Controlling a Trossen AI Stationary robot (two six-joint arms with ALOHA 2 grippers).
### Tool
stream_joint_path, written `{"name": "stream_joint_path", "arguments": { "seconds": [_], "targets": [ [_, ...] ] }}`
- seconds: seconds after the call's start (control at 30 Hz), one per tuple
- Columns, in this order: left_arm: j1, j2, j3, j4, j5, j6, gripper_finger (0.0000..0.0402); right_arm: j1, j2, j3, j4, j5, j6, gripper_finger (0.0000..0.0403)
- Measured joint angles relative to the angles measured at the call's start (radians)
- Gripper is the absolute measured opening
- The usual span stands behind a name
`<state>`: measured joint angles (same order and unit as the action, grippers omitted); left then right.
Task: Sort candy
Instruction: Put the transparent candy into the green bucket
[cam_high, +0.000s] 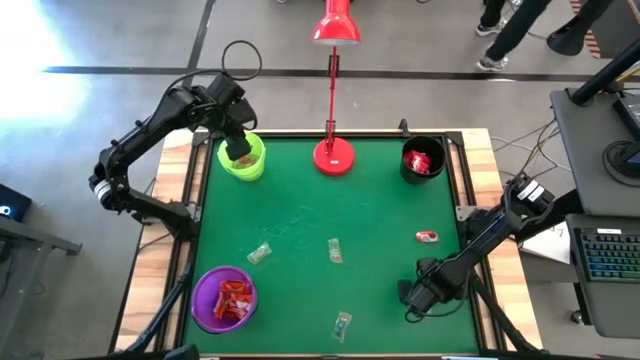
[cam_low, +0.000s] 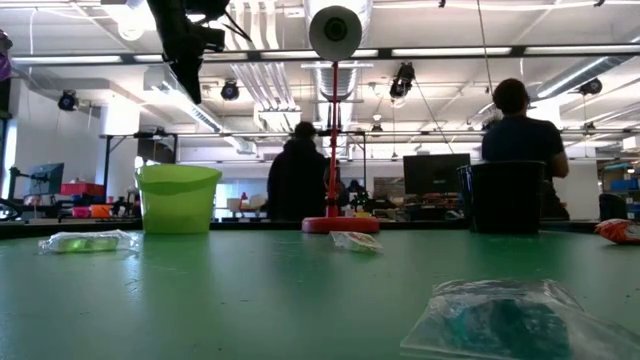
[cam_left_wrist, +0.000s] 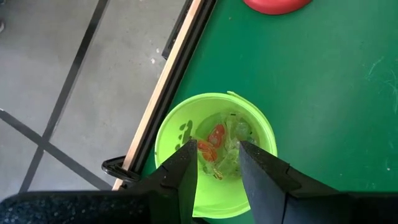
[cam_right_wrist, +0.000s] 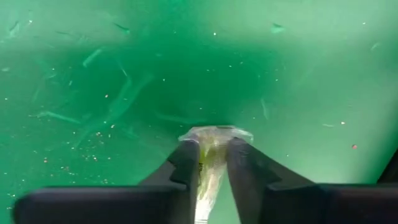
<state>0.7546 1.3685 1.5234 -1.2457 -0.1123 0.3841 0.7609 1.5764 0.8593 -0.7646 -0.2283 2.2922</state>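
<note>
cups already hold sweets; right gripper (cam_right_wrist: 213, 163) pinches a clear candy (cam_right_wrist: 214, 140) between its fingers, four loose beyond it.

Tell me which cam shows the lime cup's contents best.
Left wrist view: it looks straight down into the lime-green cup, showing orange and clear candy inside. High view has the left gripper over it; low view shows only its side.

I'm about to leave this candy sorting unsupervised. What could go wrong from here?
1. The right gripper pinches a clear-wrapped candy only by its edge, flat against the green table; it may slip out on lifting.
2. The left gripper hangs open over the lime-green cup at the table's corner; dipping lower could tip the cup.
</note>
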Motion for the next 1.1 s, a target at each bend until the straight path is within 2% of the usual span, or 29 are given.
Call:
{"name": "stream_joint_path", "arguments": {
  "seconds": [0.2,0.5,0.8,1.1],
  "targets": [
    [0.0,0.0,0.0,-0.001,0.0,0.0,0.0102,0.0,-0.005,-0.001,-0.003,-0.007,0.001,0.0016],
    [0.0,0.0,0.0,-0.003,0.0,0.0,0.0102,0.001,-0.069,-0.008,-0.02,0.001,0.006,0.0009],
    [0.0,0.0,0.0,-0.01,0.0,0.0,0.0102,-0.019,-0.214,-0.006,-0.066,0.199,-0.006,0.0009],
    [0.0,0.0,0.0,-0.025,0.003,0.016,0.0102,-0.107,-0.332,-0.005,-0.122,0.378,-0.103,0.0009]
  ]
}}
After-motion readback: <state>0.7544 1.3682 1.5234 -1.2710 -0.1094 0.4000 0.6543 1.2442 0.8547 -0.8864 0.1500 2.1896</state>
